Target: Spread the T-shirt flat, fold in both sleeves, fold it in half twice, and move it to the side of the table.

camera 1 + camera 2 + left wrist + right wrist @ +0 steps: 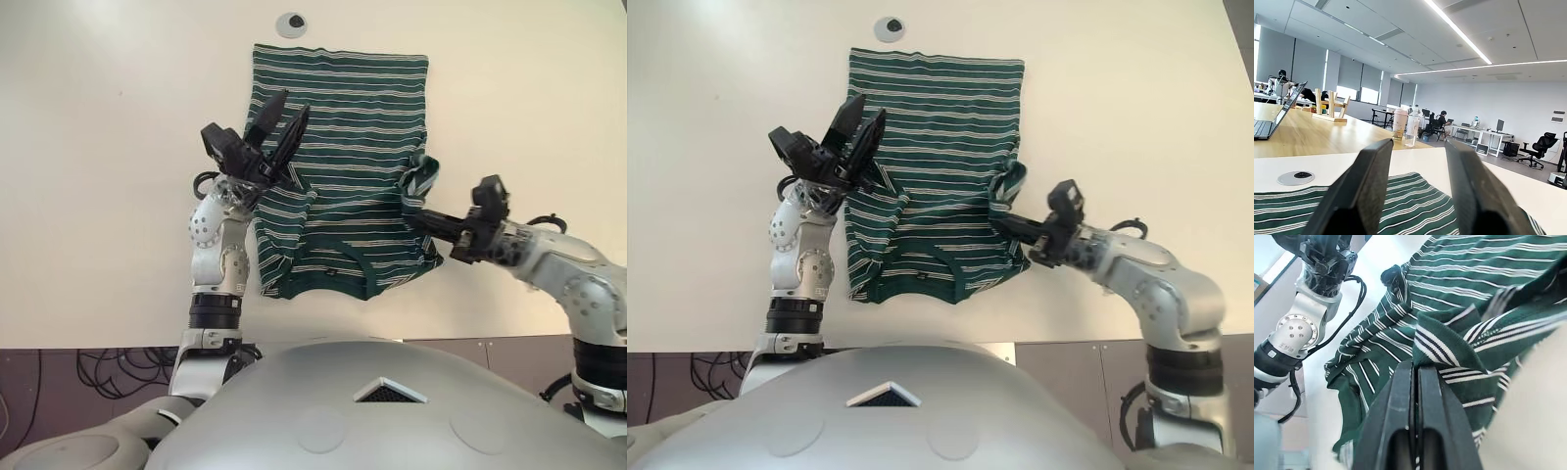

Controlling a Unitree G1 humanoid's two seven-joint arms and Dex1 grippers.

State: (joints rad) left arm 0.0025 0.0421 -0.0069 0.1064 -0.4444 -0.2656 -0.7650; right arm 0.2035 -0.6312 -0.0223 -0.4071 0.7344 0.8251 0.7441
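A green T-shirt with white stripes lies on the white table, collar toward the near edge and hem at the far side. My left gripper is raised above the shirt's left side, open and holding nothing. In the left wrist view its two fingers stand apart over the striped cloth. My right gripper is at the shirt's right edge, shut on the right sleeve, which is lifted and bunched. The right wrist view has the shut fingertips pinching the sleeve fabric.
A round grey cable grommet sits in the table just beyond the shirt's far left corner. Bare table lies on both sides of the shirt. Cables hang below the near edge.
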